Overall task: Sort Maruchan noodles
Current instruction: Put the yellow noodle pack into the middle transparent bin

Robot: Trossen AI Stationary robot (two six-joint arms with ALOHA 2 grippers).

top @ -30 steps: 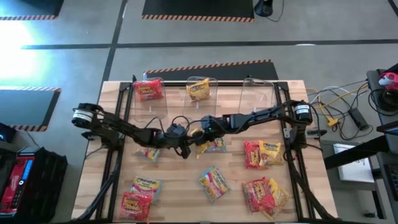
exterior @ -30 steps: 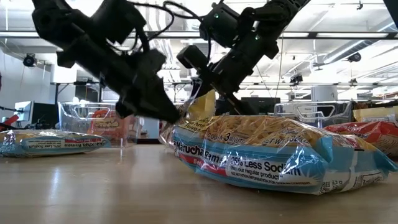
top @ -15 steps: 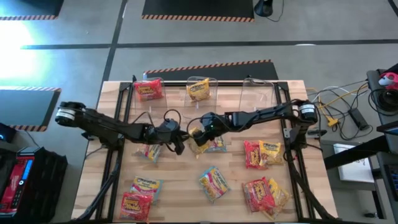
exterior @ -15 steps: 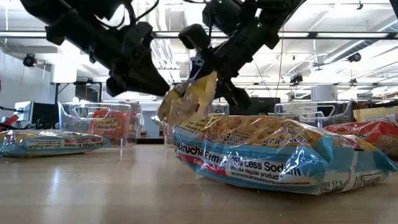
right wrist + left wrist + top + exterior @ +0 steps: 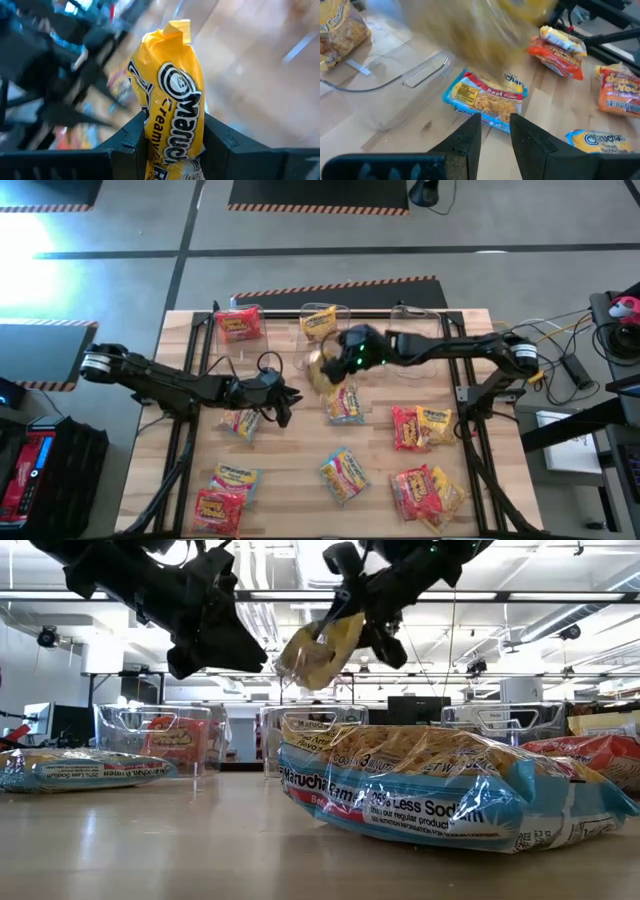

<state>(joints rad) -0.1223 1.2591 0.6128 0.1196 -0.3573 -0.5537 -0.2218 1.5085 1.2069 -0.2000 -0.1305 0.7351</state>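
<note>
Aloft, yellow packet [image 5: 175, 95] pinched in right end effector [image 5: 172, 132]

My light wooden plank table [image 5: 300, 480] sits on a grey concrete floor [image 5: 300, 225], with 2 black mats edged in orange-and-black hazard stripes [image 5: 318, 194] beyond its far edge. Past the table, white ceiling beams [image 5: 560, 600] span a bright workshop.

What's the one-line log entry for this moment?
right pincer: holding yellow packet aloft | left pincer: part open, empty | middle bin: one packet
</note>
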